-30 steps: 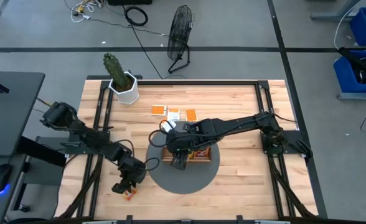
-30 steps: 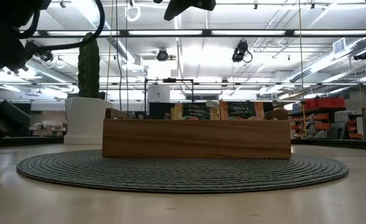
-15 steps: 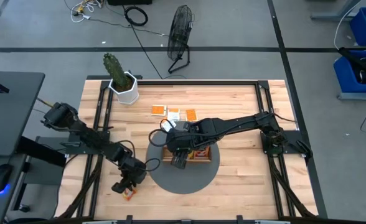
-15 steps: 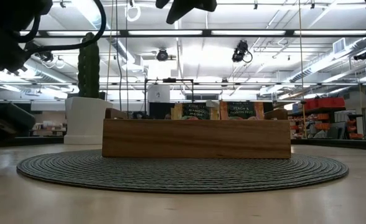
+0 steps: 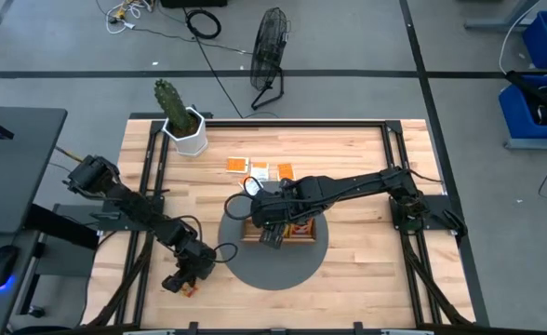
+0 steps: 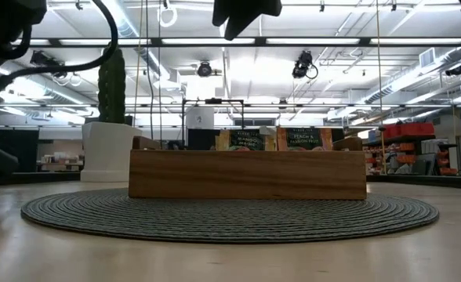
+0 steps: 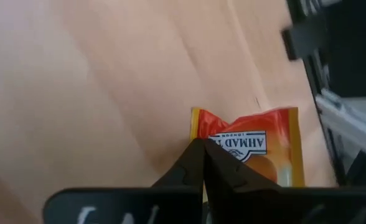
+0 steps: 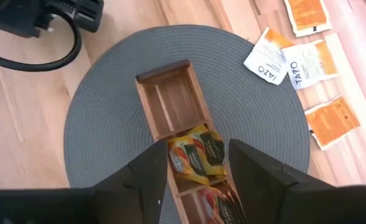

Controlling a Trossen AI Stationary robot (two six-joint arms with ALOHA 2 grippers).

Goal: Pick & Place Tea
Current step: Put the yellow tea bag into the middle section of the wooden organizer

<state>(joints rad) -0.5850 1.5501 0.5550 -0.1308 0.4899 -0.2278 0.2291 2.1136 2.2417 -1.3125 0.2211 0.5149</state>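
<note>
Since a second ago our left gripper has pinched shut on the crinkly orange foil tea sachet: light, limp, slippery; edge-held.

— What's the counter made of?
— Pale wood planks, smooth with a faint sheen. The round mat at centre frame is grey woven cord, ribbed and matt.
— And the tray?
— Darker brown wood, satin finish.
— The sachets?
— The orange sachet looks like glossy crinkled foil-paper; the white sachet seems matt paper.
</note>
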